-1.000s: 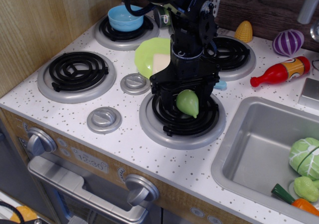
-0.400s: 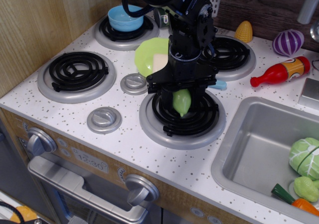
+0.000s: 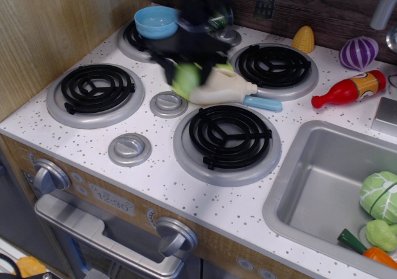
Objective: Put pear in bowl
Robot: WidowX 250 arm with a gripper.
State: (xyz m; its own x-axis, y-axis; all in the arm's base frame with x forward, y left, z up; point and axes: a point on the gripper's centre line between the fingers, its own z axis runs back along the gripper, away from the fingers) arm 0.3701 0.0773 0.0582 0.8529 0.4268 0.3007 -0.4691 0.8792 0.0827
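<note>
The light-green pear hangs between the fingers of my black gripper, which is shut on it and blurred with motion. It is held above the toy stove, over the lime-green plate between the burners. The light-blue bowl stands on the back left burner, up and to the left of the gripper, a short way off. The arm above the gripper is smeared and hides part of the back of the stove.
A cream bottle with a blue piece by its neck lies on the plate. Burners sit front left and front centre. Behind are a yellow corn, purple onion and red bottle. The sink holds a cabbage.
My gripper has lifted the pear off the front centre burner and carried it up and to the left, toward the bowl. The bottle on the plate is now uncovered.
</note>
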